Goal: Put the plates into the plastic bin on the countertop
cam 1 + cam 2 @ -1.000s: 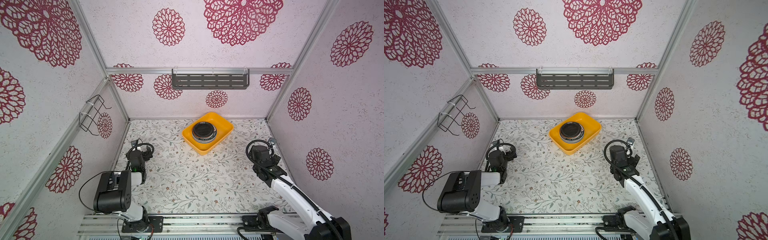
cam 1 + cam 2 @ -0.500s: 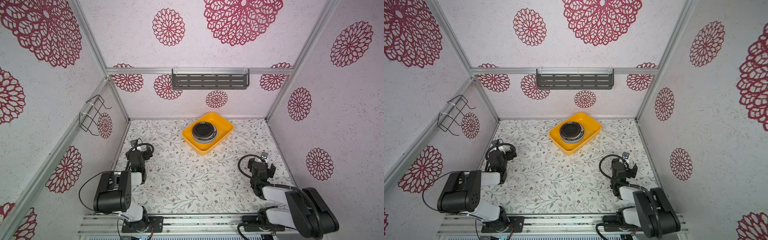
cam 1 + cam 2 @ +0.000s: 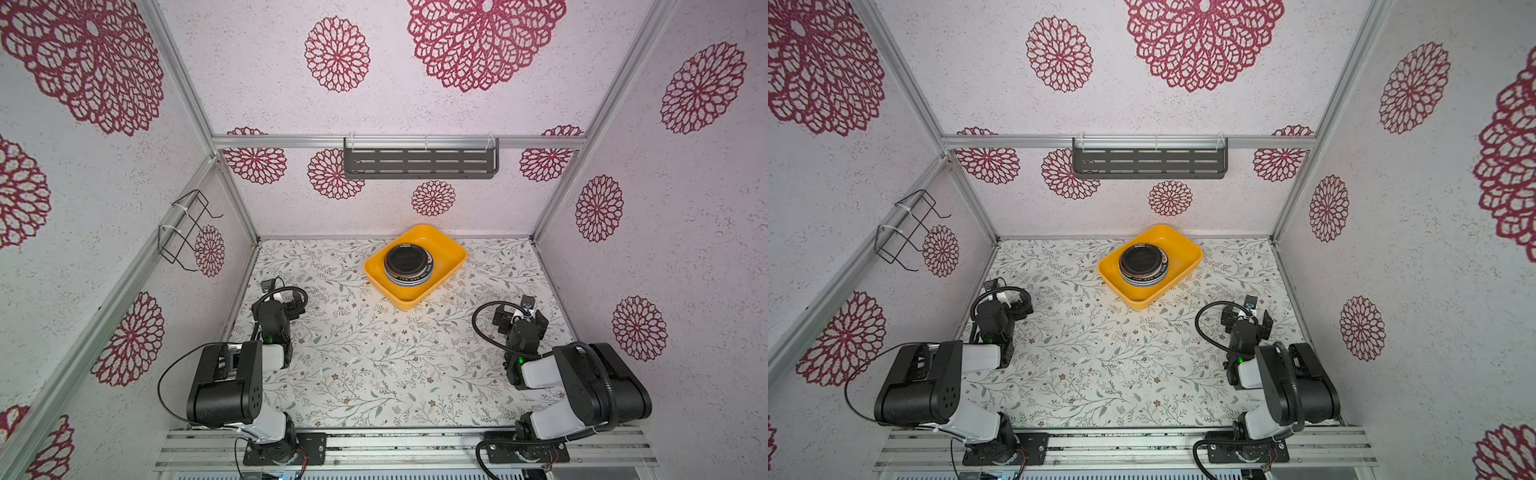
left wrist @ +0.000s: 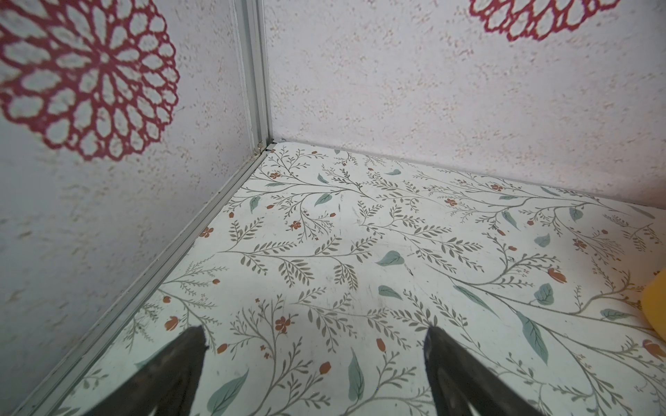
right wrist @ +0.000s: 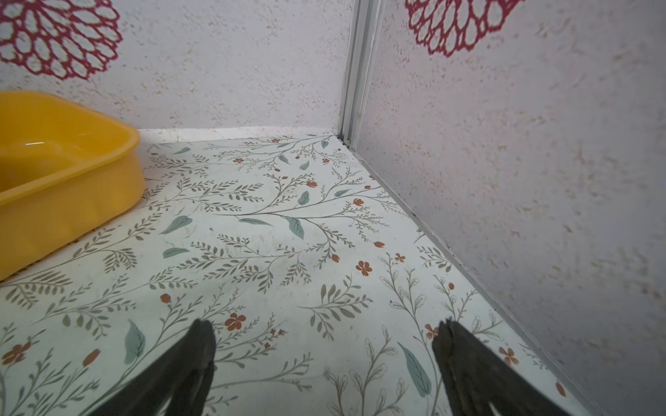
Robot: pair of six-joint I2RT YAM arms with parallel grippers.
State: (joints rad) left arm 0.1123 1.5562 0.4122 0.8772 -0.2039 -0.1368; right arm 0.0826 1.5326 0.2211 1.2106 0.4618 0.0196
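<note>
Top views, change: the right arm, stretched along the right side of the worktop (image 3: 374, 353) a second ago, has folded at the elbow and lowered its gripper, still near the right edge; the left arm has not moved
Top views, plates: the plates (image 3: 407, 266) sit as one stack, a black one on top, inside the plastic bin (image 3: 451, 253) at the middle of the far edge; both top views show no plate on the bare worktop
Top views, grippers: the left gripper (image 3: 296, 300) is by the left edge and the right gripper (image 3: 519, 316) by the right edge, each well apart from the bin, with the stack between and beyond them
Left wrist view: the left gripper (image 4: 315, 336) has its jaws spread wide with only the leafy print between them; a sliver of the plastic bin (image 4: 656, 309) shows at the frame's border, and the plates are out of sight
Right wrist view: the right gripper (image 5: 326, 327) is also spread wide and empty; a rounded corner of the plastic bin (image 5: 72, 173) stands off to one side, untouched
Meaning for the task: with every visible plate in the bin and both arms clear of it, the job looks finished
</note>
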